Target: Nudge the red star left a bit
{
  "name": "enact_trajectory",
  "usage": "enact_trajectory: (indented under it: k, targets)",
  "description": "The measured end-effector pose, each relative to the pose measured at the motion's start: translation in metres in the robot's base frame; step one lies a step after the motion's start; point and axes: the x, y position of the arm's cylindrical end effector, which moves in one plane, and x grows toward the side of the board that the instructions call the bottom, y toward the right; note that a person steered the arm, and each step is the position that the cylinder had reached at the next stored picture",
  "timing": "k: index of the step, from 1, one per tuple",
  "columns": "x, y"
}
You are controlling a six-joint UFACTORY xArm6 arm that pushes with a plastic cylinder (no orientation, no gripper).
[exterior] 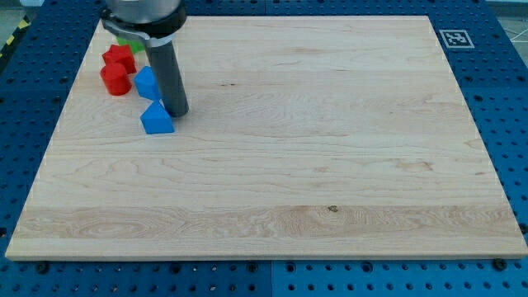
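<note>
The red star (120, 57) lies near the view's top left corner of the wooden board (272, 157). A red cylinder-like block (115, 79) sits just below it, touching or nearly so. A blue block (146, 83) lies to their right, and a blue triangular block (156, 120) lies below that. A green block (130, 44) peeks out above the star, mostly hidden by the arm. My tip (176, 111) rests on the board just right of the blue triangular block, right and below the red star.
The board sits on a blue perforated table (511, 99). A black-and-white marker tag (453, 37) is at the view's top right corner. The arm's dark housing (142, 16) covers the top left area.
</note>
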Motion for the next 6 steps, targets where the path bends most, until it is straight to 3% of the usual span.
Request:
enact_trajectory:
  k: [2,6]
  targets:
    - [-0.081,0.003]
    - [-0.083,-0.088]
